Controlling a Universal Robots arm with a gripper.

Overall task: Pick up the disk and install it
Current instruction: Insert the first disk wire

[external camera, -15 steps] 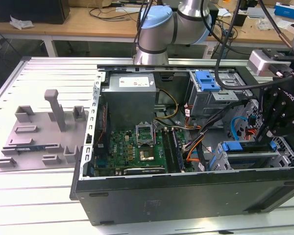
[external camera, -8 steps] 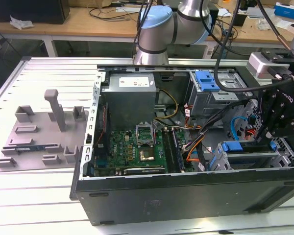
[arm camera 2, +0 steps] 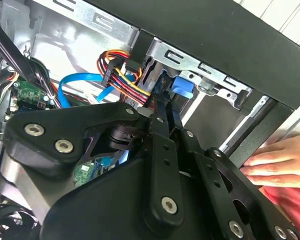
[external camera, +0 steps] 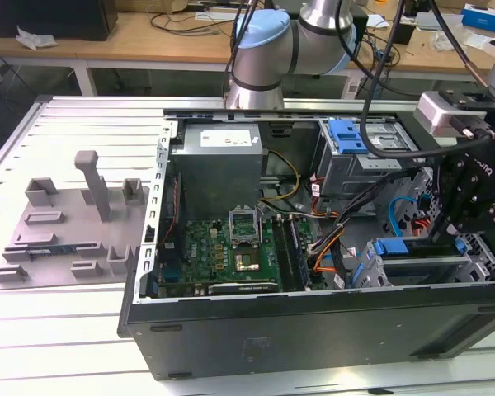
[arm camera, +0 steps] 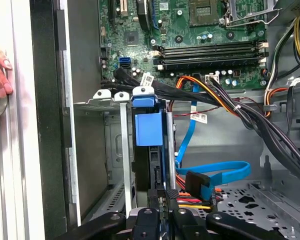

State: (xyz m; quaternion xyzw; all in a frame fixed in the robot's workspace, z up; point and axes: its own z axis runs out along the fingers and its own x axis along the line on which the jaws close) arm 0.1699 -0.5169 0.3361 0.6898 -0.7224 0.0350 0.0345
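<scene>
First wrist view: black gripper (arm camera: 165, 202) clamps the blue-framed silver disk (arm camera: 151, 150), edge-on inside the grey metal drive cage (arm camera: 107, 100). Install step; seating likely needs a straight push.

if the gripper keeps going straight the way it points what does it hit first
Most likely the disk itself: in the first wrist view the gripper sits right at its edge, in line with the drive bay. Whether they already touch is hard to tell.
</scene>
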